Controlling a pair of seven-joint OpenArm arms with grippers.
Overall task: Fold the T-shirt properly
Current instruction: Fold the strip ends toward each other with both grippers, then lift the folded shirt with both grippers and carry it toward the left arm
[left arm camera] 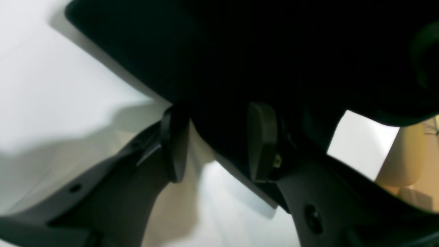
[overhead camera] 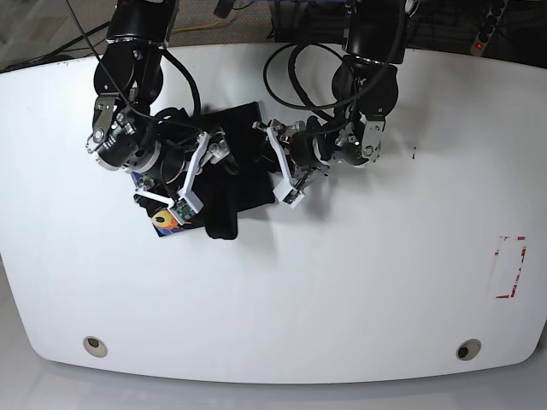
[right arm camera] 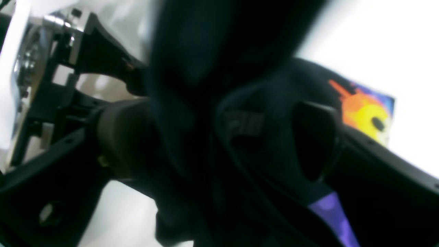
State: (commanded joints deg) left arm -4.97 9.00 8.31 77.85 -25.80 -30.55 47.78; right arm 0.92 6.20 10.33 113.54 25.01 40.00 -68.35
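The black T-shirt (overhead camera: 232,166) is lying bunched and partly folded on the white counter (overhead camera: 359,282). The left gripper (left arm camera: 219,144) and right gripper (right arm camera: 219,137) are both open at its cloth; final neatening looks unfinished.

White table (overhead camera: 342,290), cables (overhead camera: 299,26) behind

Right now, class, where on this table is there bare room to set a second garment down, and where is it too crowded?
Free: the wide white table in front of the T-shirt, across to the red-marked rectangle, and the near-left corner by the hole. Crowded: the far middle, where the left gripper and right gripper flank the bunched shirt beside a colourful patch.
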